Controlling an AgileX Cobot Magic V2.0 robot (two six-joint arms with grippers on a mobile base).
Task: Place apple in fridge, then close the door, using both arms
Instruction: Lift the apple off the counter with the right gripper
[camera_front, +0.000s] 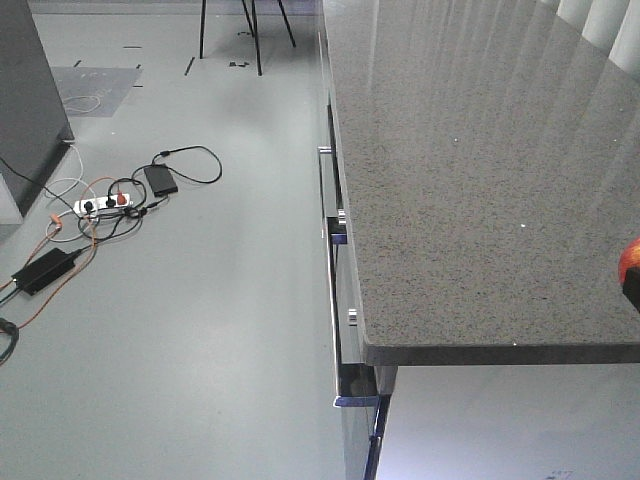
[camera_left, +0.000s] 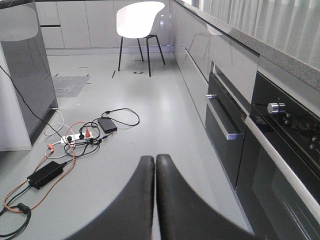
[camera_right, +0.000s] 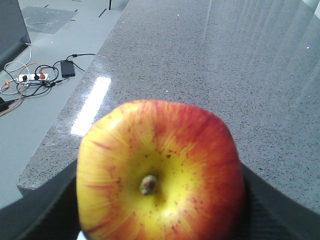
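Right gripper (camera_right: 160, 212) pinches the apple (camera_right: 160, 172), stem end toward the camera, above the near edge of the speckled grey bench (camera_right: 210, 60). Left gripper (camera_left: 155, 195) fingers pressed together, over the floor (camera_left: 150, 100).

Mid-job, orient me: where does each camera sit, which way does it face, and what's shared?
Front view: above counter height, looking down along the countertop edge and floor; a sliver of the apple at the right edge, no arm clearly visible.
Left wrist: low in the aisle, facing the white chair, oven on the right; shut left gripper in foreground.
Right wrist: over the countertop, facing along it; right gripper holds the apple.
Shared: all three see the floor power strip; front and right wrist share countertop and apple.
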